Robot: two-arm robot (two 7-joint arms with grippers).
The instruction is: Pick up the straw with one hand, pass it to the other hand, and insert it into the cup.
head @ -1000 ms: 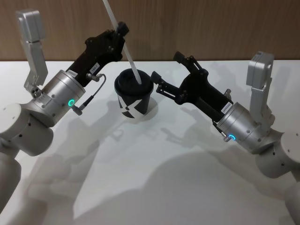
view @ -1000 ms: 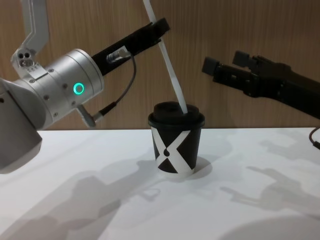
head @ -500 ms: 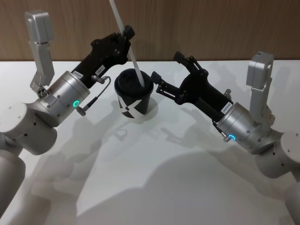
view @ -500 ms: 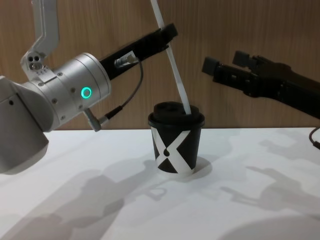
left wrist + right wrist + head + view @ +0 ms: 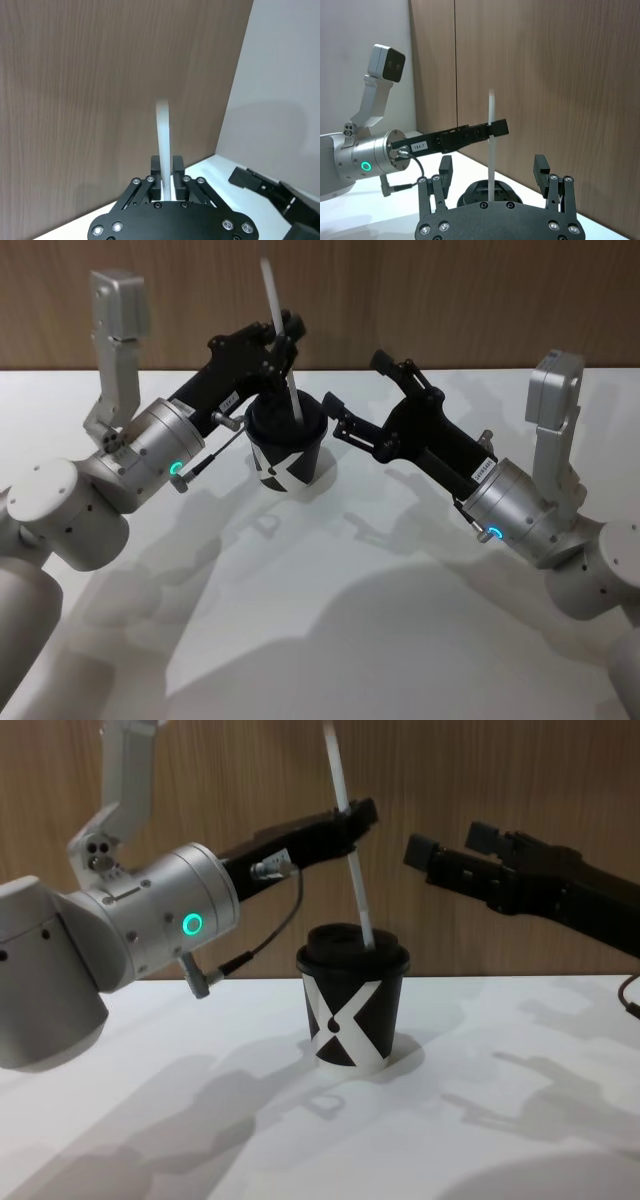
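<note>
The left hand [image 5: 362, 817] is clamped on the thin white straw [image 5: 347, 830], whose lower end apparently enters the black lidded paper cup [image 5: 350, 1005]; the right hand [image 5: 450, 853], fingers apart, hovers beside.

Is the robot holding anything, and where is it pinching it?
The left gripper pinches the white straw around its middle, above the cup. The right gripper is open and holds nothing.

Left gripper [image 5: 285, 335] has shifted rightward toward 3 o'clock in the head view, from left of the cup [image 5: 285, 445] to nearly over its lid, arm and silver wrist following. The straw [image 5: 279, 340] it grips has swung from a strong lean toward 11 o'clock to nearer upright, its top now lower in frame and its lower end deeper in the lid.
</note>
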